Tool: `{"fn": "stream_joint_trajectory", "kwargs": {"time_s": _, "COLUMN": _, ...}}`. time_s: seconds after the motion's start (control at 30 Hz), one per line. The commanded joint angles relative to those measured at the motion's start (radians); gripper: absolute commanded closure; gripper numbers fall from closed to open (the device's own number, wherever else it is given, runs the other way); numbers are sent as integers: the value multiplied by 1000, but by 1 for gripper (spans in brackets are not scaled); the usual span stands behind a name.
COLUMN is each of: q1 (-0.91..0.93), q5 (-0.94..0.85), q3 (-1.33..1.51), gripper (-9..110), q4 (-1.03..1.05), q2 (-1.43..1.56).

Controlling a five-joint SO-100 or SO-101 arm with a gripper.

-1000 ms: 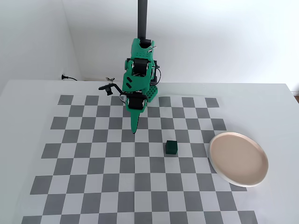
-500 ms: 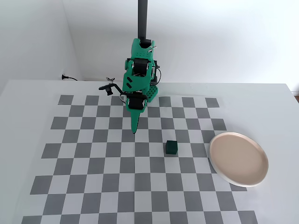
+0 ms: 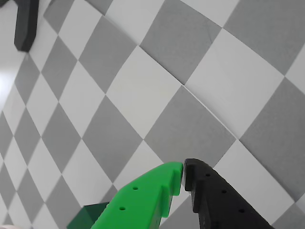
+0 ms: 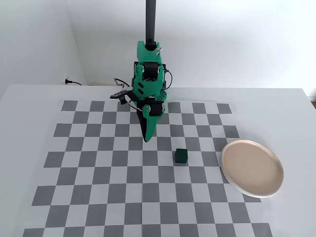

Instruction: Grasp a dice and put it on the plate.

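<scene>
Just 1 dice (image 4: 181,156) & 1 plate (image 4: 252,168) on checkerboard (image 4: 98,173), apart; jaws together, empty

Table (image 4: 29,98): white, flat, it fills most of the fixed view.
Checkerboard mat (image 4: 98,173): grey and white squares, lying flat on the table.
Walls (image 4: 237,39): plain white, two of them meet in a corner behind the table.
Cable (image 4: 74,82): thin, black, at the table's far edge.
Light: soft and even.
</scene>
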Motion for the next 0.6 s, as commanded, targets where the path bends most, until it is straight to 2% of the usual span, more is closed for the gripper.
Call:
{"fn": "stream_joint_trajectory", "kwargs": {"time_s": 0.0, "q1": -6, "q5": -181, "q3": -15, "gripper": 106, "q4": 9, "q2": 12}}
{"fn": "stream_joint_trajectory", "kwargs": {"time_s": 0.17, "q1": 17, "q5": -499, "q3": -15, "gripper": 106, "q4": 66, "q2": 12}}
{"fn": "stream_joint_trajectory", "kwargs": {"time_s": 0.57, "q1": -87, "q5": -1049, "q3": -15, "gripper": 106, "q4": 66, "q2": 11}}
